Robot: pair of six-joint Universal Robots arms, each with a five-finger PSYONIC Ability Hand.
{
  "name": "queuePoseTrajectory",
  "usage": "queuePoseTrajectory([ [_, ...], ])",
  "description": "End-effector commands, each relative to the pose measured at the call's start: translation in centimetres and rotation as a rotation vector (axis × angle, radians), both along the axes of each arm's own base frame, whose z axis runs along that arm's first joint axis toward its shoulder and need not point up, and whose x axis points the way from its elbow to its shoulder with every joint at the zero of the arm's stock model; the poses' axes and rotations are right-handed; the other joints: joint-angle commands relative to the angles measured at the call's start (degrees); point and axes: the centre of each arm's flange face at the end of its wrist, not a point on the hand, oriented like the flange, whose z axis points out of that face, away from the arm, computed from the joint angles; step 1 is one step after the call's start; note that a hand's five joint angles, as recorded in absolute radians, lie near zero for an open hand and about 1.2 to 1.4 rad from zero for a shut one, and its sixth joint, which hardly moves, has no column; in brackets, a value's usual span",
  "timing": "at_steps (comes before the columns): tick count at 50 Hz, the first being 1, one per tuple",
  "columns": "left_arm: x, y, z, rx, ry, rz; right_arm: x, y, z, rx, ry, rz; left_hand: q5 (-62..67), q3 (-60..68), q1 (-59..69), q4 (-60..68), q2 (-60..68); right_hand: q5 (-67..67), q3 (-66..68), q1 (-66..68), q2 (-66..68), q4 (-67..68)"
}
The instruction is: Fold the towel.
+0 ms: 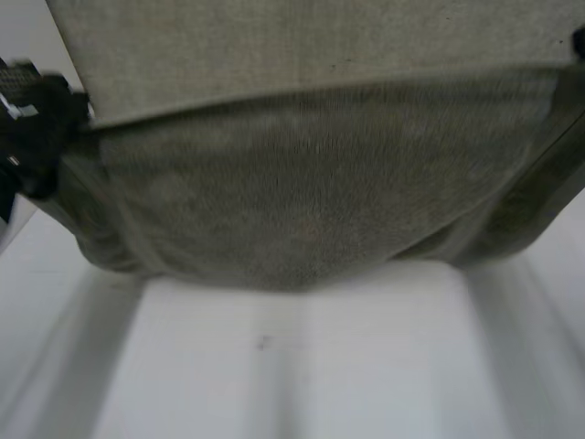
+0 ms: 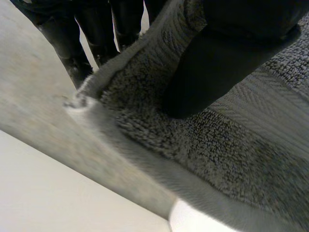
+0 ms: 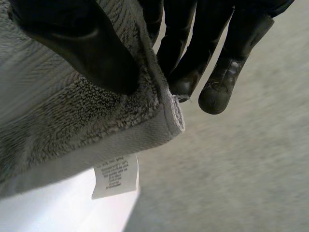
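The grey towel (image 1: 311, 201) is lifted off the white table (image 1: 302, 366) and sags in a wide curve between both hands. My left hand (image 1: 37, 137) holds it at its left corner. In the left wrist view the thumb (image 2: 217, 63) presses on the towel (image 2: 231, 159) and the fingers (image 2: 72, 43) curl behind its edge. My right hand (image 1: 579, 41) pinches the other corner. There the thumb (image 3: 82, 43) lies on the towel (image 3: 58, 121) with the fingers (image 3: 222, 72) behind it. A white care label (image 3: 115, 176) hangs from that corner.
A lighter, flat surface (image 1: 274, 55) lies beyond the raised edge. Bare white table (image 2: 58, 193) shows beneath the hanging cloth, nearer to me.
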Motion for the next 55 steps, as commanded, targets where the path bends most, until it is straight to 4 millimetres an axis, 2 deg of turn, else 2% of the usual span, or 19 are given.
queuePoseTrajectory([
  [1,-0.2,-0.3,1.2,0.115,0.059,-0.030,-0.4,0.3,1.8,0.029,0.009,-0.008,10.7,10.3,11.0,10.2,10.3,2.8,3.4,3.9,3.4,3.3],
  [7,-0.9,-2.7,-2.0,0.243,0.038,-0.064,0.2,-3.0,-3.2,0.217,0.106,0.001,10.7,10.3,11.0,10.2,10.3,2.8,3.4,3.9,3.4,3.3],
  [12,-2.0,-7.3,-5.2,0.351,0.017,-0.067,0.6,-5.1,-5.8,0.278,0.165,0.012,10.7,10.3,11.0,10.2,10.3,2.8,3.4,3.9,3.4,3.3],
  [18,-3.1,-11.7,-5.0,0.325,0.023,-0.073,2.7,-9.4,-5.7,0.181,0.147,0.035,10.7,10.3,11.0,10.2,10.3,2.8,3.4,3.9,3.4,3.3],
  [21,-3.6,-14.7,-2.3,0.211,0.053,-0.066,3.7,-10.6,-4.4,0.085,0.121,0.034,10.7,10.3,11.0,10.2,10.3,2.8,3.4,3.9,3.4,3.3],
  [23,-3.8,-15.9,-0.2,0.137,0.088,-0.057,4.8,-12.8,0.3,-0.177,0.007,-0.001,10.7,10.3,11.0,10.2,10.3,2.8,3.4,3.9,3.4,3.3],
  [24,-3.9,-16.6,2.4,0.057,0.140,-0.056,4.8,-12.8,0.3,-0.179,0.006,-0.001,10.7,10.3,11.0,10.2,10.3,2.8,3.4,3.9,3.4,3.3],
  [25,-3.8,-17.1,5.0,-0.023,0.212,-0.063,4.8,-13.5,2.8,-0.310,-0.069,-0.022,10.7,10.3,11.0,10.2,10.3,2.8,3.4,3.9,3.4,3.3],
  [26,-3.8,-17.1,5.0,-0.024,0.213,-0.063,4.7,-13.7,5.0,-0.424,-0.137,-0.030,10.7,10.3,11.0,10.2,10.3,2.8,3.4,3.9,3.4,3.3],
  [28,-3.6,-17.3,9.3,-0.158,0.372,-0.105,4.7,-13.7,6.5,-0.506,-0.183,-0.026,10.7,10.3,11.0,10.2,10.3,2.8,3.4,3.9,3.4,3.3],
  [33,-3.3,-16.9,11.1,-0.181,0.529,-0.173,4.6,-13.9,6.2,-0.514,-0.195,-0.022,10.7,10.3,11.0,10.2,10.3,2.8,3.4,3.9,3.4,3.3],
  [37,-3.2,-17.5,6.5,-0.007,0.538,-0.142,5.0,-14.4,0.2,-0.260,-0.132,-0.002,10.7,10.3,11.0,10.2,10.3,2.8,3.4,3.9,3.4,3.3],
  [38,-3.2,-17.5,6.5,-0.006,0.538,-0.142,5.0,-14.4,0.2,-0.259,-0.132,-0.002,10.7,10.3,11.0,10.2,10.3,2.8,3.4,3.9,3.4,3.3],
  [40,-3.1,-17.5,1.4,0.142,0.517,-0.102,5.2,-14.2,-5.0,-0.071,-0.087,0.022,10.7,10.3,11.0,10.2,10.3,2.8,3.4,3.9,3.4,3.3],
  [41,-3.1,-17.5,1.4,0.142,0.517,-0.102,5.3,-14.0,-7.1,-0.007,-0.067,0.035,10.7,10.3,11.0,10.2,10.3,2.8,3.4,3.9,3.4,3.3],
  [43,-2.7,-17.4,-3.6,0.255,0.498,-0.074,5.4,-13.8,-9.4,0.058,-0.052,0.056,10.7,10.3,11.0,10.2,10.3,2.8,3.4,3.9,3.4,3.3],
  [46,-2.4,-17.4,-5.7,0.281,0.492,-0.071,5.6,-13.5,-11.9,0.120,-0.040,0.082,10.7,10.3,11.0,10.2,10.3,2.8,3.4,3.9,3.4,3.3],
  [48,-2.5,-16.8,-10.9,0.351,0.476,-0.076,5.8,-13.1,-16.6,0.202,-0.021,0.114,10.7,10.3,11.0,10.2,10.3,2.8,3.4,3.9,3.4,3.3],
  [55,-2.5,-15.0,-17.4,0.449,0.357,-0.065,5.8,-12.5,-22.2,0.285,-0.005,0.113,10.7,10.3,11.0,10.2,10.3,2.8,3.4,3.9,3.4,3.3],
])
